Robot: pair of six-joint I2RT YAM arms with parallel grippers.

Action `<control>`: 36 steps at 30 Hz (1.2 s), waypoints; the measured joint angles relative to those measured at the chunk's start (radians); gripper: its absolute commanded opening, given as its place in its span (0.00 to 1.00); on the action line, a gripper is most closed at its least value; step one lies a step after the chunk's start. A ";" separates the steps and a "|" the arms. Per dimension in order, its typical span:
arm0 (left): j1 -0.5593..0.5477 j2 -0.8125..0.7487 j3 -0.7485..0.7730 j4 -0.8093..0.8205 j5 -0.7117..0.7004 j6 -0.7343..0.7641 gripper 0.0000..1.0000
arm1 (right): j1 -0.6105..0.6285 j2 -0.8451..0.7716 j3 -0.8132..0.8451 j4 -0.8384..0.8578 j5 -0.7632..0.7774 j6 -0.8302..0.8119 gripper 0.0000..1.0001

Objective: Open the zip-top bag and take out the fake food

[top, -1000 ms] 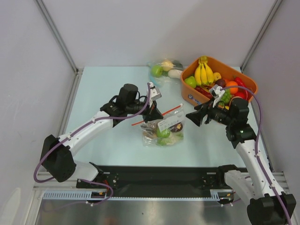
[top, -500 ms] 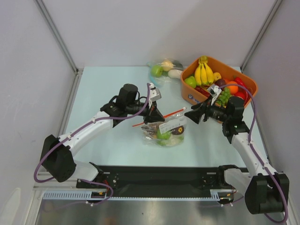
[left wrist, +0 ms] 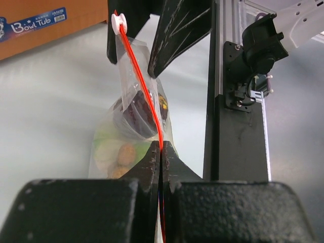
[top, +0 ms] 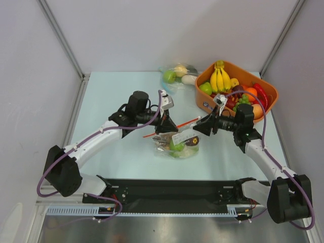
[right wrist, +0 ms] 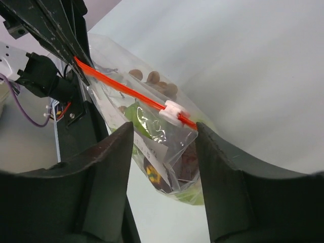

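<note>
Right gripper (top: 197,126) had advanced left to the zip-top bag (top: 177,143), jaws wide, facing its white slider (right wrist: 172,112). Left gripper (left wrist: 160,152) pinched the zip strip (left wrist: 144,86). Orange bowl (top: 242,66) stood behind.

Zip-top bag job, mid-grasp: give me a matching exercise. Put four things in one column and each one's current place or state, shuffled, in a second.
Things:
1. left gripper
2. right gripper
3. slider
4. bananas

Place or state:
A. in the orange tub
B. open, fingers either side of the bag's slider end
C. shut on the orange-red strip
D. white, sitting on the strip

Pairs: 1-C, 2-B, 3-D, 4-A
</note>
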 measured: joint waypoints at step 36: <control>-0.184 0.307 0.405 -0.107 -0.233 0.094 0.66 | 0.024 -0.011 0.000 -0.020 -0.029 -0.021 0.00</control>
